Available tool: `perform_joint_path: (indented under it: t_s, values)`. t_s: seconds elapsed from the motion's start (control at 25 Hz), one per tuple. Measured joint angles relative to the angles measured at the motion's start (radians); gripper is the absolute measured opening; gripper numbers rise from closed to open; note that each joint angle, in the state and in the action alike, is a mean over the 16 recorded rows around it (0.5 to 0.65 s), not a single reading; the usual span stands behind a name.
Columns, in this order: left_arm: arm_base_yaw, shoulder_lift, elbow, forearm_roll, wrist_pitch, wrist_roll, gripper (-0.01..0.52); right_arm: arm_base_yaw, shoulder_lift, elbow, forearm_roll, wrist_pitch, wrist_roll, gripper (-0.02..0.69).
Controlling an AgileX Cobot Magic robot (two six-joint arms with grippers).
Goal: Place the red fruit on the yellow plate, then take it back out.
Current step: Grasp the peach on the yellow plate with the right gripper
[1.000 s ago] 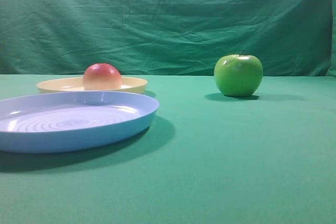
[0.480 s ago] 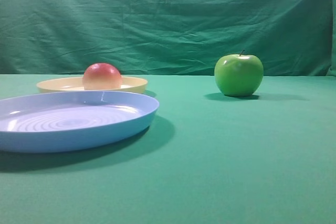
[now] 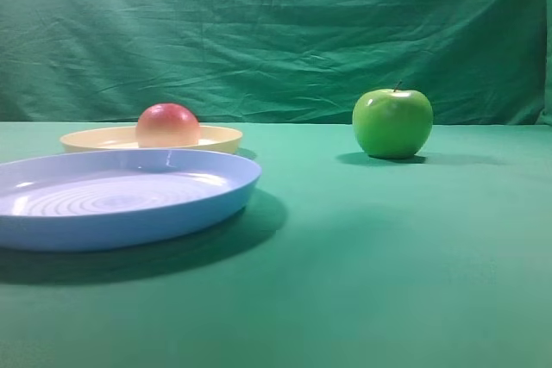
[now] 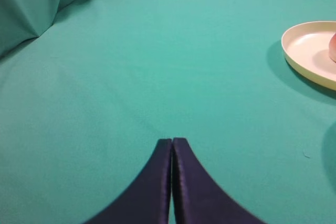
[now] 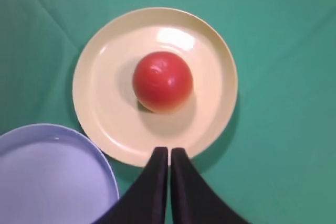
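Right gripper [image 5: 169,153]: dark fingers pressed flat together with nothing between them, hanging directly above the near rim of the yellow plate [image 5: 100,72], pointing down; only a dark scrap of this arm shows at the top edge of the exterior view. Red fruit [image 5: 162,82]: resting loose near the middle of the plate, red crown up with a peach-yellow flush at its lower edge, untouched by either claw; its placement reads as the first half of the job done, with the retrieval not yet begun. Judged need: the clenched fingers would have to spread before they could straddle the fruit, which is smooth and round and likely to roll if nudged from one side only. Blue plate [image 5: 52,177]: larger, ringed, empty, its edge lying just beside the yellow plate on the near side; a crowding neighbour for any low approach. Left gripper [image 4: 171,145]: fingers likewise shut tight and empty, held low over the bare green cloth [image 4: 131,66], well apart from the yellow plate at the far right of its view, apparently parked out of the way. Green apple [image 3: 392,122]: glossy, stemmed, upright on the cloth well to the right of both plates, not part of the task. Green drape [image 3: 259,32]: wrinkled backdrop behind the table.
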Motion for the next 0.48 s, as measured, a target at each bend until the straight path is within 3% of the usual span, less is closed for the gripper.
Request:
perform_joint_path:
  t_s: [0.28, 0.48]
  values:
    - [0.0, 0.0, 0.0, 0.0, 0.0, 0.0, 0.0, 0.095, 0.189, -0.189, -0.036, -0.049, -0.002, 0.032]
    - [0.0, 0.0, 0.0, 0.0, 0.0, 0.0, 0.0, 0.127, 0.279, -0.255, -0.055, -0.104, -0.004, 0.184]
